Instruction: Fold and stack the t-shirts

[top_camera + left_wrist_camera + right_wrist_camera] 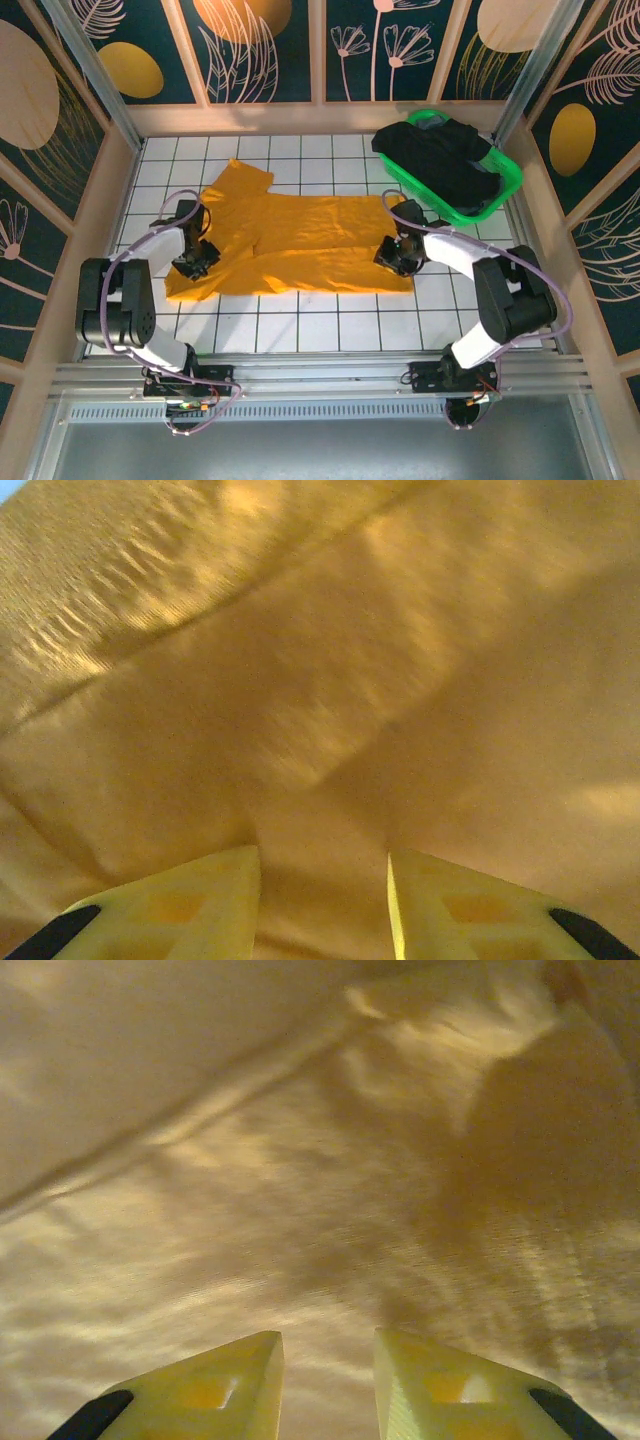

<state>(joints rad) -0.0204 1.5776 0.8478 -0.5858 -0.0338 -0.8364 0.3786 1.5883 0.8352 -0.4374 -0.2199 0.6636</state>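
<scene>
Left fingers (190, 900) and right fingers (215, 1385) sit slightly apart at opposite ends of the orange shirt (300, 240), flat on the counter (330, 320), probably for a fold; pinch unconfirmed; black shirt (440, 160) lies in the basket (505, 185).

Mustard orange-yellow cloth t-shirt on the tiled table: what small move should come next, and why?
Probably the left gripper and right gripper should close on the mustard orange-yellow cloth t-shirt: they sit at its opposite ends, fingers parted with fabric between.
</scene>
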